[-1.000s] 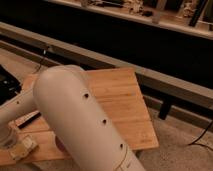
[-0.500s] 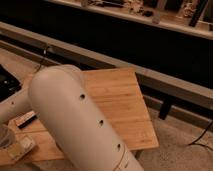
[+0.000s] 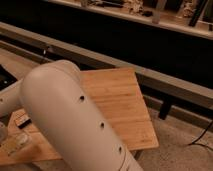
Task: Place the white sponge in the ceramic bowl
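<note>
My white arm (image 3: 70, 120) fills the foreground and hides much of the wooden table (image 3: 117, 100). My gripper (image 3: 5, 135) is at the lower left edge of the camera view, well above the table's front left corner and mostly cut off. A pale, soft-looking block, apparently the white sponge (image 3: 16, 142), is right beside it; I cannot tell if it is held. The ceramic bowl is hidden or out of view.
A flat black-and-white bar (image 3: 21, 121) lies on the table just behind the gripper. A grey rail (image 3: 150, 75) and dark shelving run behind the table. The floor (image 3: 185, 150) lies to the right, with a black cable (image 3: 202, 137).
The large arm link has swung a little to the left, covering more of the table. The gripper and the pale block have stayed at the lower left corner.
</note>
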